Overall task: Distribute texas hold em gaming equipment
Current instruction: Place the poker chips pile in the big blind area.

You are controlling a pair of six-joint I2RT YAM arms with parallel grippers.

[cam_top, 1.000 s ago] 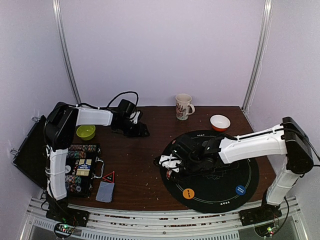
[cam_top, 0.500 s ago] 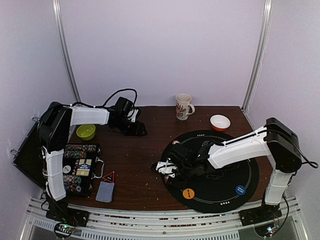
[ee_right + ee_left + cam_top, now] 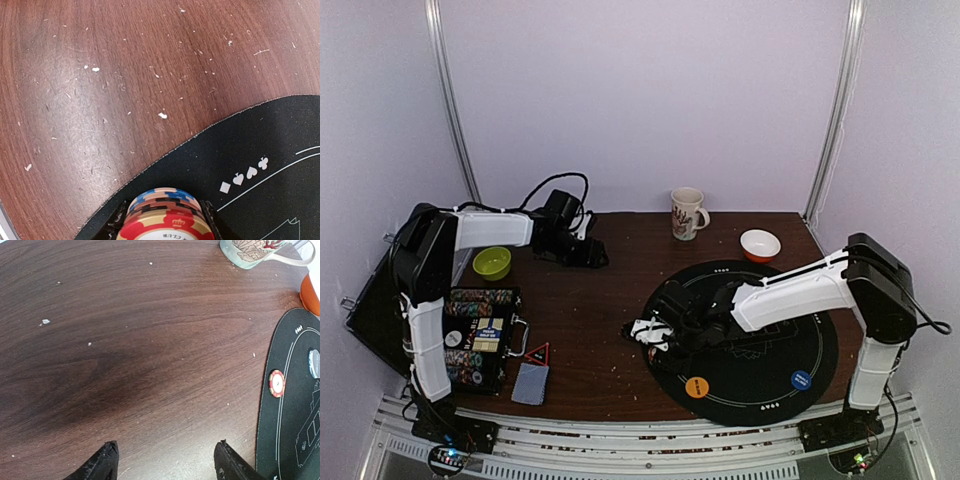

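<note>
left arm (image 3: 490,230), right arm (image 3: 790,290): white shells, black joints | black cable (image 3: 565,176) looped above left wrist | bases: black

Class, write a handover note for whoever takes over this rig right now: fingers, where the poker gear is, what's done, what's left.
Left gripper: fingers open, empty, over bare table.
Right gripper: shut on a chip stack at the mat's left edge.
Done: orange button, blue button, two chips on the mat.
Off it: card deck, chip case.
Left: set down the stack, deal cards, probably more chips.
</note>
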